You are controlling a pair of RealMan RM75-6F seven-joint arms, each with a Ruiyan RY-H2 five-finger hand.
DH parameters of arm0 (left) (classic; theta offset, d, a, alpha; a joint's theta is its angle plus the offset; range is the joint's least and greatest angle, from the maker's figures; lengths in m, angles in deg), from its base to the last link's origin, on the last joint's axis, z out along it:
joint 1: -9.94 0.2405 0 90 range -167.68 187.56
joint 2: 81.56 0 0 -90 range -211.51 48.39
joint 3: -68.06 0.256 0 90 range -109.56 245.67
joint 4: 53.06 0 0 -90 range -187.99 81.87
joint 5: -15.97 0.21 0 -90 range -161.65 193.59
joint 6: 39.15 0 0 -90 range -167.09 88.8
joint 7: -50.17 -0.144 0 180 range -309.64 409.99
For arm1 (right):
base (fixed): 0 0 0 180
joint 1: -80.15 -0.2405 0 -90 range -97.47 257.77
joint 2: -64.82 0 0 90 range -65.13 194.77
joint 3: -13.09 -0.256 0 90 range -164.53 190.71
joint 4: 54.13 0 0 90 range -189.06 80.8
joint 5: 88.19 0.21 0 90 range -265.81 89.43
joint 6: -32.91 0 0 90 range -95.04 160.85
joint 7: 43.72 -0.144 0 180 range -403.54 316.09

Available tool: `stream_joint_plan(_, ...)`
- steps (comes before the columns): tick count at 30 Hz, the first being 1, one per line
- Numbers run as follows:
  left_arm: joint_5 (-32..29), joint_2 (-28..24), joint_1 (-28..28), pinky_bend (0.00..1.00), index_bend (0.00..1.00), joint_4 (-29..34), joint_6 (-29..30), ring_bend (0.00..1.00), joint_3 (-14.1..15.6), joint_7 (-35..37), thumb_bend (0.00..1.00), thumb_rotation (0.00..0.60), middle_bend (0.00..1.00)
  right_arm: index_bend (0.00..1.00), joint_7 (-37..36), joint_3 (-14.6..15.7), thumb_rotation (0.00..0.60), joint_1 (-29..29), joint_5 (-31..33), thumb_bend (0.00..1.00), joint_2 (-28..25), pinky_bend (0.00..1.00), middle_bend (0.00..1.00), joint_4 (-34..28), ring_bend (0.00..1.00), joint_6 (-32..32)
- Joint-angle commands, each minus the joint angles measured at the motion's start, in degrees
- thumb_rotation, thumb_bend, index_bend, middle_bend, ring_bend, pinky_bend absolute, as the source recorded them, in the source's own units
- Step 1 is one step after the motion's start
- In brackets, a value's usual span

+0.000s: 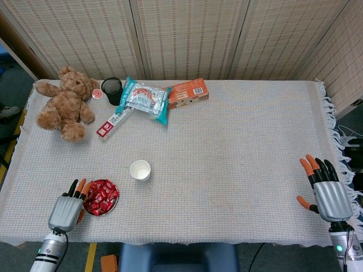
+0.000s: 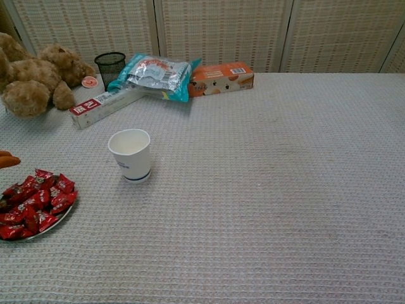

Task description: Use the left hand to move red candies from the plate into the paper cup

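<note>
Red candies (image 1: 100,196) are sitting on the plate (image 1: 112,208) near the table's front-left corner — we're hovering our left hand (image 1: 67,210), fingers apart and empty, just left of them.

— Surface? 
— Tabletop (image 1: 238,153), covered by a pale woven cloth, fringed at one end.
— Items on it? 
— Far edge: teddy bear (image 1: 65,102), black mesh cup (image 1: 112,89), long red-and-white box (image 1: 113,123), foil packet (image 1: 144,98), orange carton (image 1: 187,92). Near side: paper cup (image 1: 140,169) upright, plate (image 2: 56,223) of red candies (image 1: 100,196) beside it.
</note>
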Motion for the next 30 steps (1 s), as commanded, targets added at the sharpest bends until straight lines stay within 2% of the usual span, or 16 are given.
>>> stream_joint_plan(1,-2.38,1.96,-1.4,0.54,0.0,0.25,-2.05,0.0,-0.31,-2.94,0.37,0.6,0.0,0.0,0.08,-0.03,0.6,0.02,0.16,0.08,-0.05,0.0,0.0,-0.04,0.0,0.1)
stream_joint_plan(10,-2.42,3.54,-2.88,0.59,0.0,2.2,-1.84,0.0,0.38,-6.53,0.36,0.6,0.0,0.0,0.29,0.01,0.6,-0.27,0.6,0.08,-0.16,0.0,0.0,-0.25,0.0,1.13)
stream_joint_plan(19,-4.45,3.96,-4.64,0.62,0.0,1.74,-3.36,0.01,-0.17,-6.21,0.36,0.6,0.0,0.0,0.36,0.08,0.6,-0.21,0.86,0.08,-0.44,0.0,0.0,-0.5,0.0,1.4)
stream_joint_plan(24,-5.33,4.01,-5.63,0.66,0.01,0.95,-4.52,0.07,-0.04,-5.35,0.36,0.6,0.01,0.0,0.7,-0.02,0.6,-0.25,1.35,0.08,-0.46,0.0,0.0,-0.68,0.0,1.71)
stream_joint_plan(30,-3.13,4.86,-6.19,0.77,0.08,-0.47,-3.58,0.2,0.59,-3.64,0.36,0.6,0.11,0.0,0.98,-0.05,0.6,-0.28,1.74,0.08,-0.61,0.0,0.0,-0.95,0.0,2.04)
